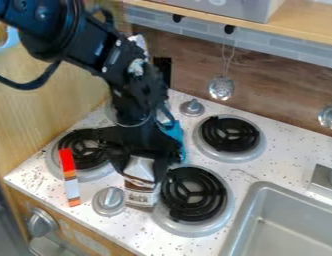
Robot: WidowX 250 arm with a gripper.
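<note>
Taking the coil burner nearest the sink as the landmark, the burner has a small brown-and-white carton just to its left, seemingly upright, contact between them undetermined. The black gripper is at the carton's top; how far the claw is open, and whether it has hold of the carton, cannot be told, and a silver knob lies farther left of the burner. The step in hand is judged to be handling the carton, and the next move calls for confirming a firm, level grip.
</note>
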